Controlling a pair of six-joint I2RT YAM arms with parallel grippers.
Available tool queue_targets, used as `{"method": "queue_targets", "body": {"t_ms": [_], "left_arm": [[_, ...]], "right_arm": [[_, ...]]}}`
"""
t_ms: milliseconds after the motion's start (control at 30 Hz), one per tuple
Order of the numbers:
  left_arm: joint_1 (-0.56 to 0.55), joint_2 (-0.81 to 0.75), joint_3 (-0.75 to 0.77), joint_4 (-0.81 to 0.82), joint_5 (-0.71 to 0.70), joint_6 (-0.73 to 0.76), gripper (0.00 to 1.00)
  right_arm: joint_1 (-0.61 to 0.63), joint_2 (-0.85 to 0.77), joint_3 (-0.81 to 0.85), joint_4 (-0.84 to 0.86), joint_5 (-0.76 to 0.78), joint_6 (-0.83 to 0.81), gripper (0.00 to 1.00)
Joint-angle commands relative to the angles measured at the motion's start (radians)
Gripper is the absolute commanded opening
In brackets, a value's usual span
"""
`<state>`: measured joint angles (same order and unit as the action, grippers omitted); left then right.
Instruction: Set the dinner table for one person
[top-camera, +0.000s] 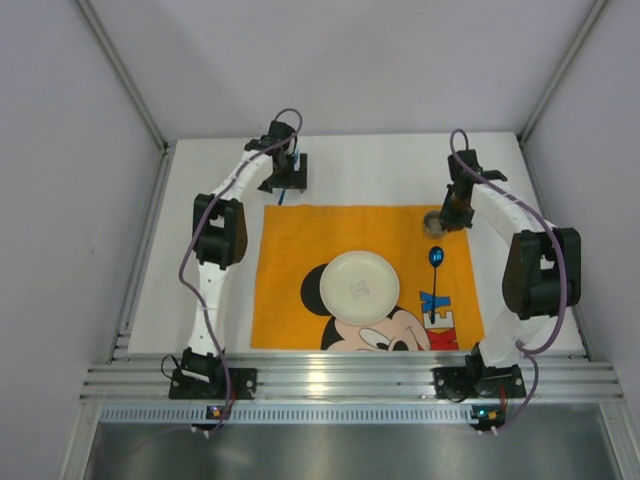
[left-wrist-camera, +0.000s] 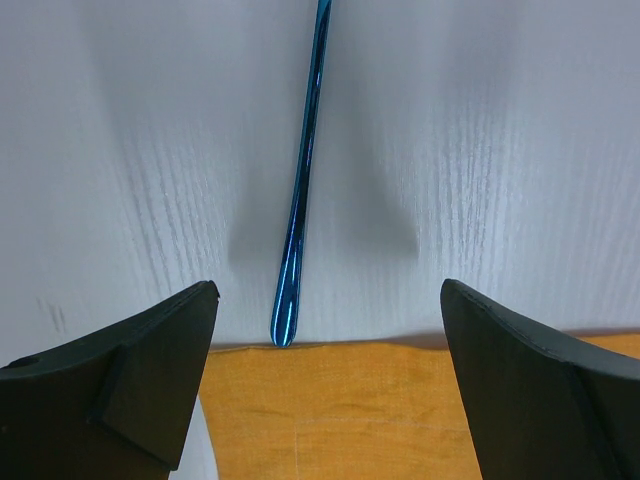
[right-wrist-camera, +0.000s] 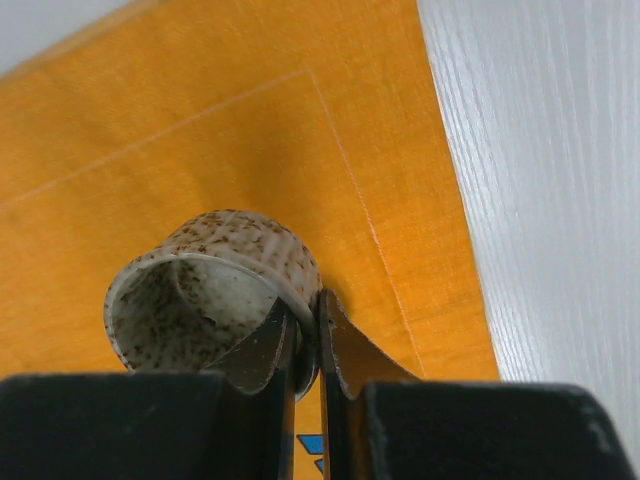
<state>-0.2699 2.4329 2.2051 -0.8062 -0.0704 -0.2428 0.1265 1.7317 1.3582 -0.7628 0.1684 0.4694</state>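
Bench (top-camera: 350, 170): white, lying under orange mat (top-camera: 285, 300), plate (top-camera: 360, 287) at centre.
Right jaws: clamped on speckled cup (right-wrist-camera: 215, 290) at mat's far-right corner; cup placement apparently in hand, release due.
Left jaws: open, straddling blue handle (left-wrist-camera: 300, 190) on bench; closing likely next.

Glossy metallic utensil (left-wrist-camera: 300, 180) — matt, faintly grained dinner table (left-wrist-camera: 500, 150).

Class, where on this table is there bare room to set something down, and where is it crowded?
Free: the mat left of the plate; the table beyond it, between the left gripper and right gripper. Crowded: right of the plate, with spoon and held cup.
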Motion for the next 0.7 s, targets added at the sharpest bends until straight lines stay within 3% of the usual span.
{"method": "queue_targets", "body": {"t_ms": [0, 200, 233, 267, 333, 367, 400, 567, 667], "left_arm": [[0.000, 0.011, 0.048, 0.058, 0.014, 0.026, 0.98], [0.000, 0.060, 0.051, 0.062, 0.011, 0.025, 0.99], [0.000, 0.063, 0.053, 0.062, 0.009, 0.025, 0.99], [0.000, 0.069, 0.051, 0.062, 0.008, 0.025, 0.98], [0.000, 0.081, 0.054, 0.071, -0.002, 0.027, 0.98], [0.001, 0.086, 0.056, 0.078, -0.006, 0.028, 0.98], [0.001, 0.097, 0.059, 0.084, -0.012, 0.031, 0.98], [0.020, 0.162, 0.139, 0.116, -0.022, 0.016, 0.93], [0.028, 0.199, 0.159, 0.127, -0.037, -0.004, 0.79]], "right_arm": [[-0.031, -0.011, -0.048, 0.075, -0.020, 0.012, 0.00], [-0.045, 0.029, -0.123, 0.195, -0.086, 0.020, 0.00], [-0.045, 0.037, -0.126, 0.198, -0.090, 0.021, 0.04], [-0.045, 0.038, -0.131, 0.200, -0.099, 0.021, 0.23], [-0.047, 0.028, -0.139, 0.200, -0.098, 0.023, 0.38], [-0.047, 0.020, -0.152, 0.200, -0.096, 0.021, 0.52], [-0.047, 0.011, -0.160, 0.195, -0.096, 0.020, 0.57], [-0.047, -0.075, -0.218, 0.160, -0.101, 0.000, 0.61], [-0.047, -0.138, -0.252, 0.131, -0.098, -0.009, 0.61]]}}
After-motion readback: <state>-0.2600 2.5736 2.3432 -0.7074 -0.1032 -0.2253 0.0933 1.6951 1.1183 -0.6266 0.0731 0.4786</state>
